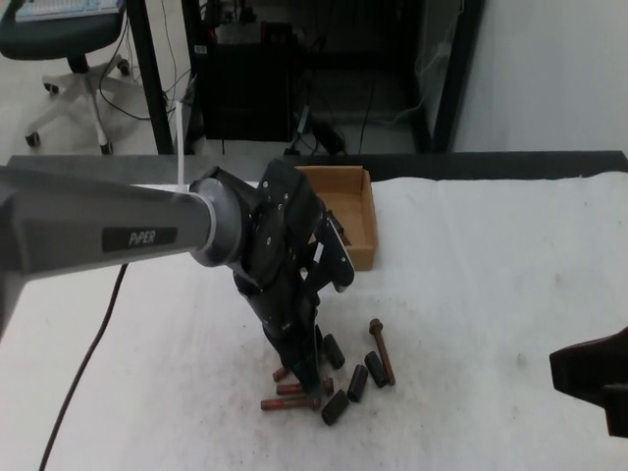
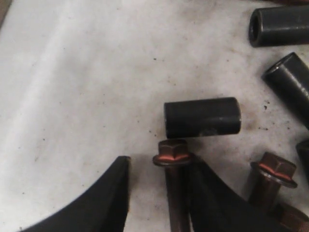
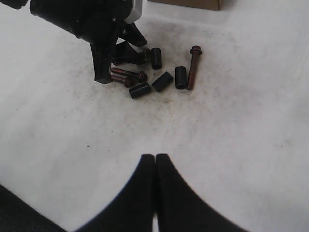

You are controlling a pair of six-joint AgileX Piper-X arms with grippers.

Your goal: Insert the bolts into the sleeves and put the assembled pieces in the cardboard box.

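Step in hand, as I judge it: picking up one bolt. Close square on the shank, behind the head, so it neither rolls nor tips. Lift it clear of its neighbours before lining it up with a sleeve bore.

Left gripper [image 2: 160, 166]: jaws spread, low over the bench [image 2: 72, 72], pinching nothing. Bolt [image 2: 175, 198] lies between the fingers, shank close against one, a gap to the other, head just past the tips.

Sleeve [image 2: 202, 117] lies crosswise just beyond the head; contact unclear. Second bolt [image 2: 271, 176] is alongside, with more sleeves [image 2: 280, 24] farther out. Box [image 1: 345, 211] stands beyond the pile.

Right gripper [image 3: 155, 193]: jaws pressed together, empty, well apart from the pile.
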